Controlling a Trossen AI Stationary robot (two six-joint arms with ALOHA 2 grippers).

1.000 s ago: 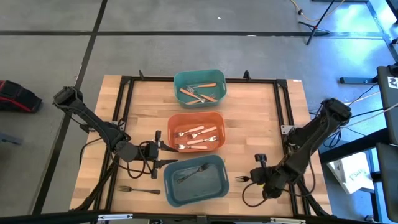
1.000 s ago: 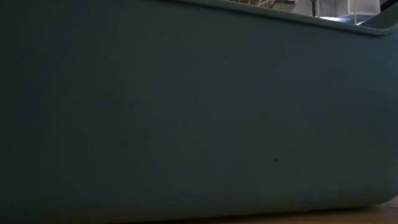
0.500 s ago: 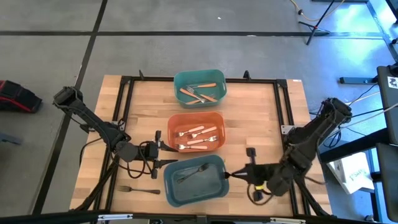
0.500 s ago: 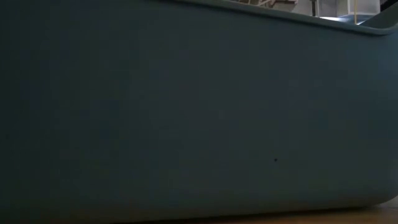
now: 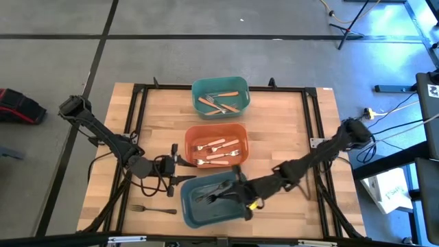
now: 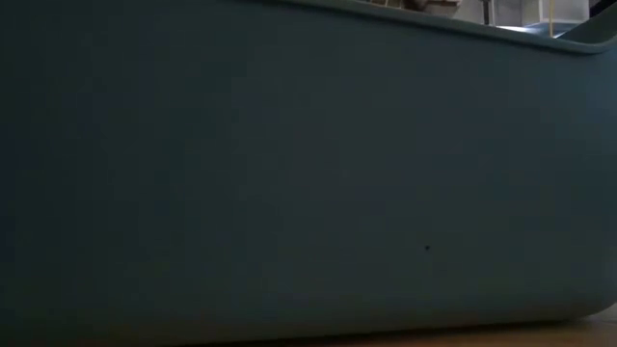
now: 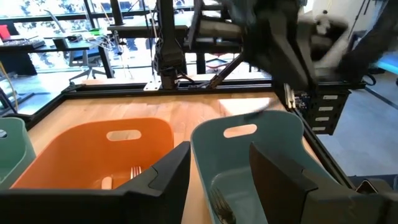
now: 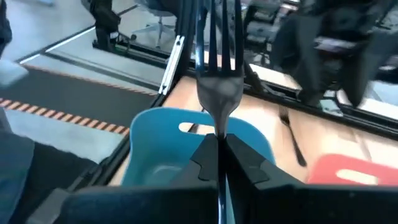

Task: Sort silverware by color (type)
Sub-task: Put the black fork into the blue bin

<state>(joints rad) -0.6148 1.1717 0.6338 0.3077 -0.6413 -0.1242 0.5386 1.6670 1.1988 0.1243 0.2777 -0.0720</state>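
My right gripper (image 5: 232,192) reaches from the table's right over the blue-grey bin (image 5: 195,209) and is shut on a dark grey metal fork (image 8: 219,87). Another grey fork (image 7: 219,202) lies on that bin's floor. One more dark fork (image 5: 151,209) lies flat on the table left of the bin. Cream-handled forks (image 5: 218,151) lie in the orange bin (image 5: 192,134), and brown-handled forks (image 5: 221,101) in the teal bin (image 5: 199,86). My left gripper (image 5: 175,171) waits open between the orange and blue-grey bins' left ends. My right gripper pinches the grey fork by its neck (image 8: 219,127), just behind the head, between the two fingertips (image 8: 205,152). The fork lies along the fingers, its tines sticking out past them toward the table's left. It is lifted clear above the blue-grey bin.
The three bins stand in a row down the table's middle. A black frame (image 5: 312,123) runs around the wooden top. The low view is filled by the blue-grey bin's wall (image 6: 308,173). Bare wood lies to the left and right of the bins.
My right gripper has travelled from the table's near right toward the left, stretching out until it is over the blue-grey bin. The grey fork went with it, from beside the bin's right end to above the bin.
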